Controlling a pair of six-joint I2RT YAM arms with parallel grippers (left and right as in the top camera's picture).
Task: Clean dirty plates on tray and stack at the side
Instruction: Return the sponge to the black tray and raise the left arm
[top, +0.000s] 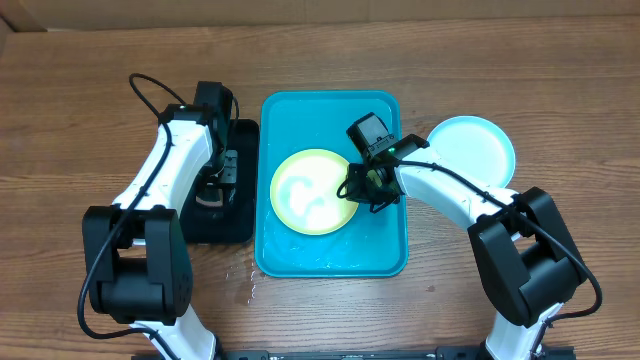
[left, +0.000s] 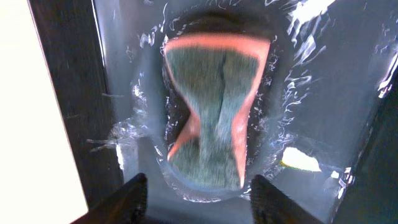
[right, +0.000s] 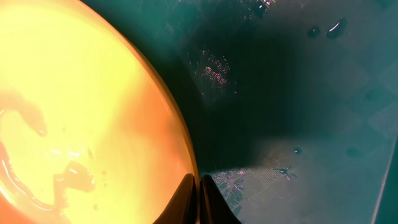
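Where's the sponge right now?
Left wrist view: the sponge lies in the wet black tray, just ahead of the open left claw. Overhead, that tray sits left of the cyan tray.

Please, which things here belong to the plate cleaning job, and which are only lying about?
For the job:
- tray
- yellow plate in it, gripped at its rim by the right tool
- cyan plate, on the table beside the tray
- sponge, lying in the wet black tray

Only lying about:
- water drops on the table
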